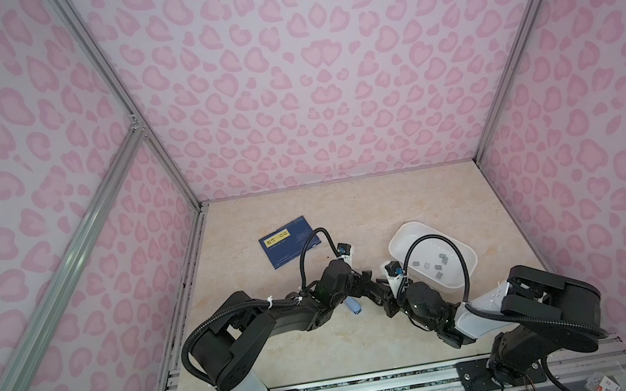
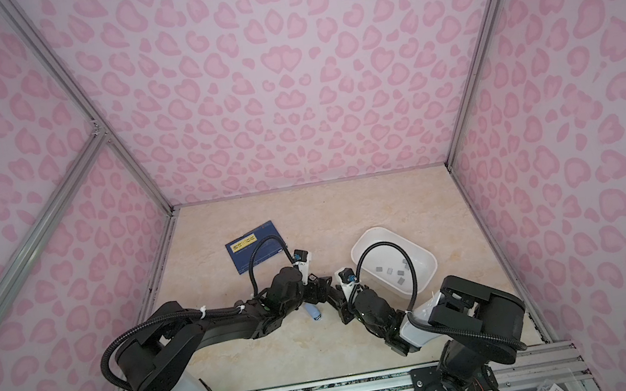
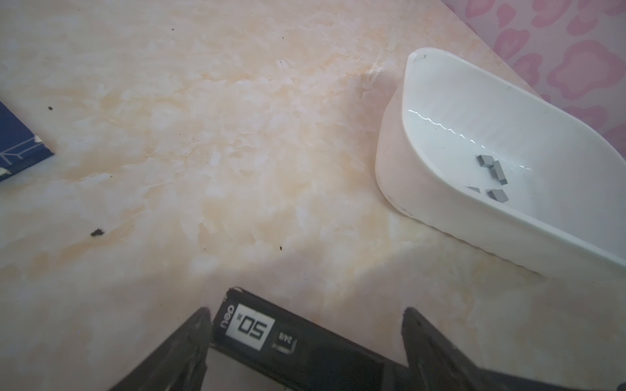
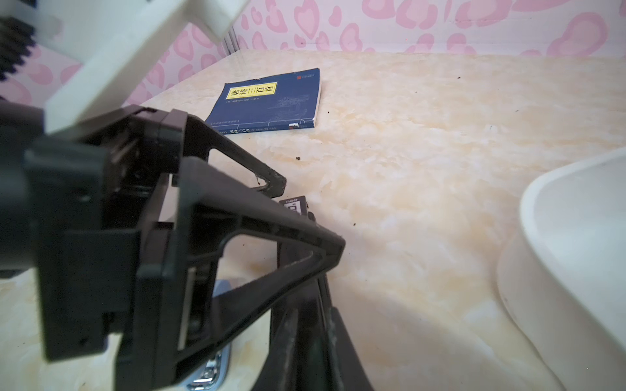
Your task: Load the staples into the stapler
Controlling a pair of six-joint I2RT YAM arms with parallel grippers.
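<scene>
A black stapler with a white label [image 3: 250, 326] is framed between the wide-spread fingers of the left gripper [image 3: 305, 309] and appears to be pinched by the closed fingers of the right gripper [image 4: 313, 230]. The small grey metal staples [image 3: 493, 171] are seen lying in a white oval plastic tub [image 3: 440, 111], set on the beige marbled surface [image 3: 237, 135] nearby.

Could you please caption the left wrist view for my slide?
Black stapler between the jaws; staples sit in white tub.

Pink heart-print walls [image 1: 327, 76] in an aluminium frame [image 1: 152, 145] enclose a beige marbled tabletop [image 1: 388, 202].
</scene>
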